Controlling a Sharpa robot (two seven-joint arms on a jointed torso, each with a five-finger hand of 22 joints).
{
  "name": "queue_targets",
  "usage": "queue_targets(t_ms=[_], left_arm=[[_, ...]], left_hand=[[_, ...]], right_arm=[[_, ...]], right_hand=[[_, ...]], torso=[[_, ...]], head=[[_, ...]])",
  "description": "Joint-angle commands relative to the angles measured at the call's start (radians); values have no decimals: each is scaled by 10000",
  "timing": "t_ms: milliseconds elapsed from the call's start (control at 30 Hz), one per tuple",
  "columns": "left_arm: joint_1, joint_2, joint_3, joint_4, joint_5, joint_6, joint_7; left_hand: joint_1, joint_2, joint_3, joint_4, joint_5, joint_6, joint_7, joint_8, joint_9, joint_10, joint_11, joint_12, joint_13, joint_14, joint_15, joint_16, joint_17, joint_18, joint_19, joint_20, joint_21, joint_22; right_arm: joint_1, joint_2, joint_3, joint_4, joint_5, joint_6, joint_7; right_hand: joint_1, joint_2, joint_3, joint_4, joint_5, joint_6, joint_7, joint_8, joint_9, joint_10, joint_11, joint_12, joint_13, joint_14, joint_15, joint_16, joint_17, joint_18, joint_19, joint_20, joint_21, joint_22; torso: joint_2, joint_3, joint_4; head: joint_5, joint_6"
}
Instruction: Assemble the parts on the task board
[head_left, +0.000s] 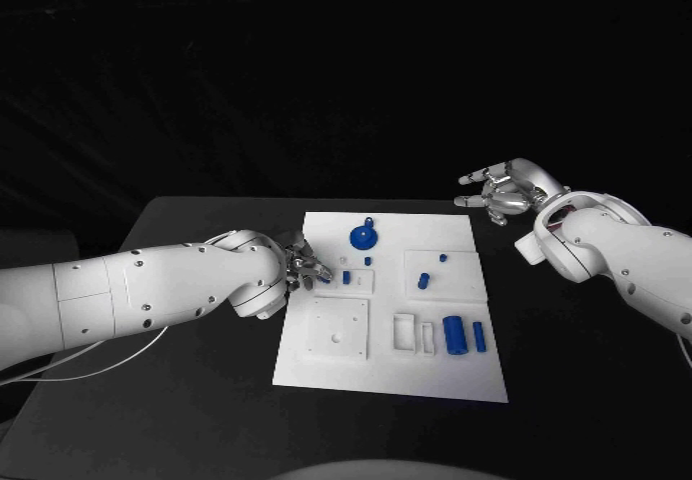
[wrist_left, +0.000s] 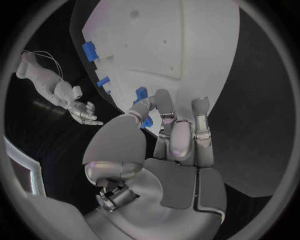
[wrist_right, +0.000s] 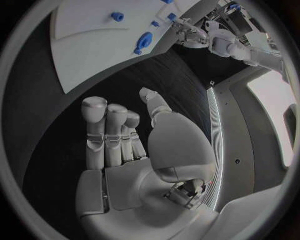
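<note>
L hand (head_left: 299, 268) at board (head_left: 433, 375) 9 o'clock edge, fingers curled over a small blue part (wrist_left: 141, 94); can't tell if pinched. R hand (head_left: 502, 190) off board at 2 o'clock, loosely open, holds nothing. Risk: weak pinch, part slips or cocks on insertion.

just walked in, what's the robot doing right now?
It is working on the white task board on the black table, which carries several small blue parts. The left hand is at the board's left edge, its fingers close to a small blue part there; I can't tell whether it grips it. The right hand hovers over the table off the board's far right corner, fingers apart, holding nothing. A round blue part and two blue cylinders lie on the board.
</note>
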Motion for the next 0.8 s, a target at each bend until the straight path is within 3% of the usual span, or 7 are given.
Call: queue_targets(t_ms=[33,567,800], left_arm=[[-82,61,-64,9,24,598,-313],[-82,138,-65,4,61,751,-378],[-82,148,-66,-17,64,676,-347]], left_hand=[[202,279,-2,60,-43,2001,-1211,12,-10,363,-154,-41,-10,25,14,-59,-15,144,-12,59,9,157],[260,51,-162,317,-76,1973,-1223,23,147,370,-148,-68,-44,22,-1,-126,-59,96,-8,18,-76,153],[311,-28,-396,576,-527,1993,-1241,27,201,364,-149,-65,-47,23,2,-152,-97,85,8,19,-101,157]], right_arm=[[-8,9,4,5,-48,96,57],[-11,2,4,8,-48,96,55],[-11,2,4,14,-48,92,57]], right_hand=[[-98,2,47,-12,37,98,-4,26,17,-14,-53,-56,1,15,-46,-39,-13,154,516,-75,-32,5],[-153,0,51,27,88,96,-4,26,17,-15,-53,-60,-1,18,-47,-38,-11,153,517,-75,-29,7],[-152,-1,54,31,92,98,-5,27,17,-15,-53,-60,-1,18,-47,-39,-12,153,516,-76,-32,6]], torso=[[-2,5,-1],[3,-1,3],[2,-5,15]], head=[[3,-12],[-22,-29],[-26,-14]])
